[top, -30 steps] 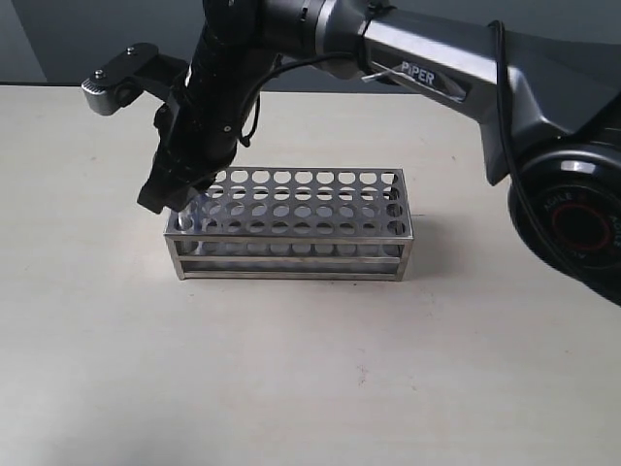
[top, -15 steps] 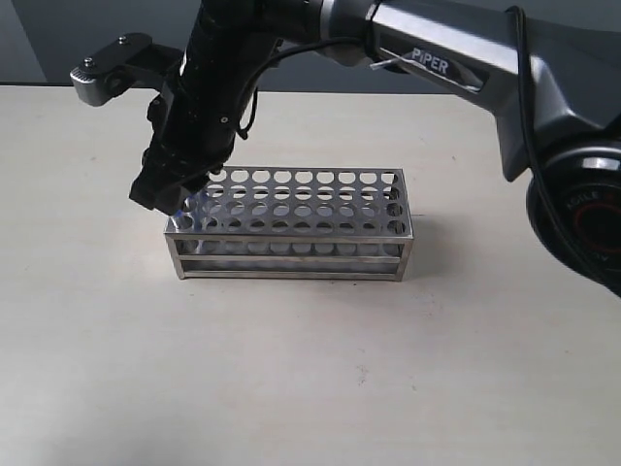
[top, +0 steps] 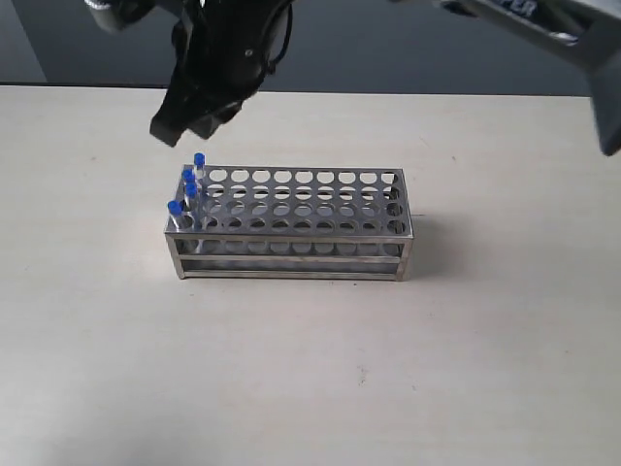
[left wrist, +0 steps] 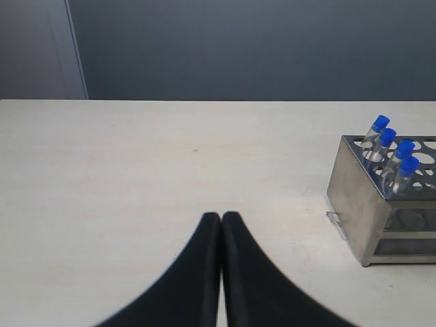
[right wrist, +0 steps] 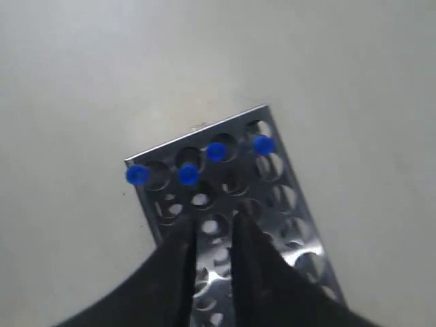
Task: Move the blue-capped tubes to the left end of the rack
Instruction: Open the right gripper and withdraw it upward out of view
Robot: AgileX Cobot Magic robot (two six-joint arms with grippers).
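The silvery rack (top: 301, 225) stands mid-table. Several blue-capped tubes (top: 188, 184) stand in the holes at its left end, one per row, leaning slightly. My right gripper (top: 182, 128) hangs above that end, clear of the caps. Looking down in the right wrist view, the gripper (right wrist: 213, 219) is open, with only the rack (right wrist: 286, 204) showing between its fingers, and the blue caps (right wrist: 188, 175) line up just beyond the tips. In the left wrist view my left gripper (left wrist: 221, 216) is shut and holds nothing, low over bare table, with the rack (left wrist: 371, 204) and tubes (left wrist: 395, 151) off to one side.
The pale table (top: 291, 379) spreads all round the rack. A dark wall (top: 388, 58) runs behind the table's far edge. The right arm (top: 524, 15) crosses the top of the exterior view.
My right gripper has lifted up and away from the rack's left end. The blue caps it covered now show.
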